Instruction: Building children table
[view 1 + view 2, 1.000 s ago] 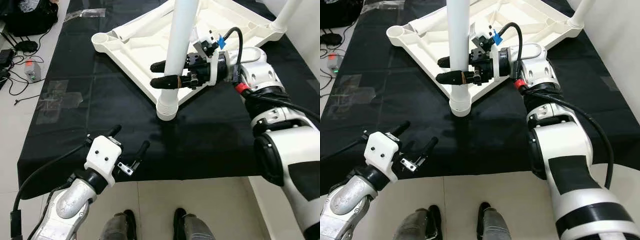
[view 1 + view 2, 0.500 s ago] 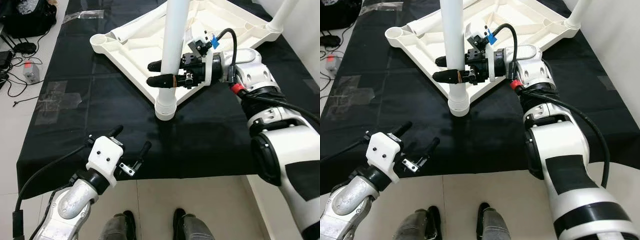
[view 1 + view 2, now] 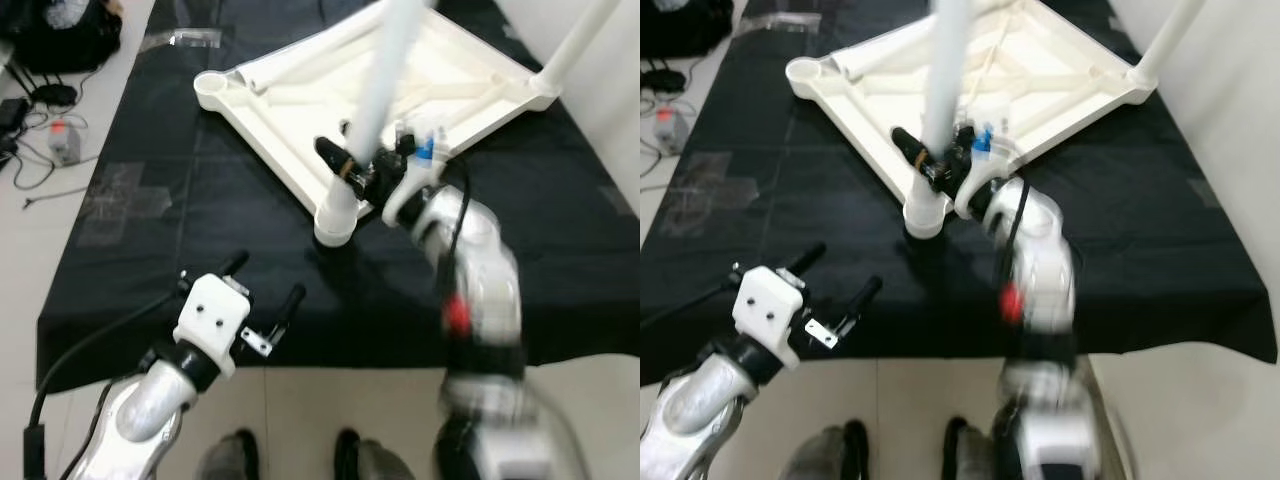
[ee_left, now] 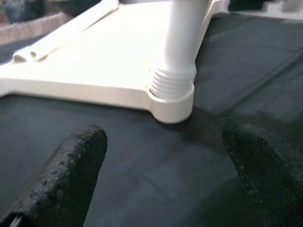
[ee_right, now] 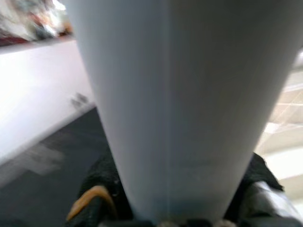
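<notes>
A white children's table (image 3: 300,100) lies upside down on a black-covered surface. A white leg (image 3: 375,90) stands in its near corner socket (image 3: 335,222), leaning slightly. My right gripper (image 3: 342,168) is shut around this leg just above the socket, and the leg (image 5: 175,94) sits between its fingers (image 5: 102,189) in the right wrist view. The right arm is blurred. My left gripper (image 3: 262,282) hangs open and holds nothing, near the front edge, short of the socket (image 4: 173,101). A second leg (image 3: 572,45) stands in the far right corner.
A loose white tube (image 3: 285,65) lies inside the tabletop near the bare far left socket (image 3: 210,85). Bags, cables and a small white device (image 3: 62,140) lie on the floor at the left. The black cover's front edge (image 3: 330,362) runs just above my feet.
My right arm has swung in toward the middle and is blurred; its gripper still holds the leg, now lower, close to the socket. The view has shifted a little. The left gripper is unchanged.
</notes>
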Available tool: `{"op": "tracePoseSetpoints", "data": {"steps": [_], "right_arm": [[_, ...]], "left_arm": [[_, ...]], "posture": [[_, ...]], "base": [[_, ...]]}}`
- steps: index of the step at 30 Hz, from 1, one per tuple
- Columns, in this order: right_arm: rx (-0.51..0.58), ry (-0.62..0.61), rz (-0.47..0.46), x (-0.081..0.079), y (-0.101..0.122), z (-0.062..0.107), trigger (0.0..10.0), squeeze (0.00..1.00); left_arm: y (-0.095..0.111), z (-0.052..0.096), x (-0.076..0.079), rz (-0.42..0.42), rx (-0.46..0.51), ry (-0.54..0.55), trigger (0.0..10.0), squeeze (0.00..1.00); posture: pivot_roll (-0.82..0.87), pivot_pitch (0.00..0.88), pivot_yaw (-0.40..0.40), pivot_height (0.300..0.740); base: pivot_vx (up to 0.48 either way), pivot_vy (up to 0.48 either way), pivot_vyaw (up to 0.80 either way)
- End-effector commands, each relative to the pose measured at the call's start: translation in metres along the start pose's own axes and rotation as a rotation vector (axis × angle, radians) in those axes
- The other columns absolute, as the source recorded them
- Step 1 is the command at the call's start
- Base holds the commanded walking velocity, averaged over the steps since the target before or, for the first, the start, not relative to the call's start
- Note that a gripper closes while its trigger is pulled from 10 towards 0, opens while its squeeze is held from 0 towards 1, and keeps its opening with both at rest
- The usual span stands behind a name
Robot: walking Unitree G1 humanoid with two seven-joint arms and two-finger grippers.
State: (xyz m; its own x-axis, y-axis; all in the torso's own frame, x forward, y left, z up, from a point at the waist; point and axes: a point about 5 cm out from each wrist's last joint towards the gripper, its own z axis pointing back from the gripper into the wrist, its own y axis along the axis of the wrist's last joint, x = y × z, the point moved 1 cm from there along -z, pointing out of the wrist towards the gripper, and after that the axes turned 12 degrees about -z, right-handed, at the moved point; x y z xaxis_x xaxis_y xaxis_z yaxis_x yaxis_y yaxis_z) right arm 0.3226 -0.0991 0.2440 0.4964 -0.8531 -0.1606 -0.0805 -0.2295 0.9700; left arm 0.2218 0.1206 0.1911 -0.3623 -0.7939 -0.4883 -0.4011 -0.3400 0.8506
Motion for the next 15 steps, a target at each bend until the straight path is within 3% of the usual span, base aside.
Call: {"op": "tracePoseSetpoints", "data": {"steps": [1, 5, 15], "right_arm": [[-0.344, -0.201, -0.123, 0.019, -0.074, 0.025, 10.0, 0.00], [-0.261, -0.202, -0.069, 0.004, -0.056, 0.007, 10.0, 0.00], [-0.238, -0.203, -0.031, -0.005, -0.034, 0.001, 10.0, 0.00]], "left_arm": [[-0.004, 0.003, 0.001, -0.003, -0.019, -0.012, 10.0, 0.00], [-0.009, 0.000, -0.001, -0.014, -0.022, -0.024, 10.0, 0.00], [-0.012, -0.001, -0.002, -0.026, -0.027, -0.016, 10.0, 0.00]], "posture": [[0.04, 0.339, -0.049, 0.740], [0.04, 0.316, -0.039, 0.740], [0.04, 0.307, -0.041, 0.740]], "base": [[0.000, 0.000, 0.00], [0.000, 0.000, 0.00], [0.000, 0.000, 0.00]]}}
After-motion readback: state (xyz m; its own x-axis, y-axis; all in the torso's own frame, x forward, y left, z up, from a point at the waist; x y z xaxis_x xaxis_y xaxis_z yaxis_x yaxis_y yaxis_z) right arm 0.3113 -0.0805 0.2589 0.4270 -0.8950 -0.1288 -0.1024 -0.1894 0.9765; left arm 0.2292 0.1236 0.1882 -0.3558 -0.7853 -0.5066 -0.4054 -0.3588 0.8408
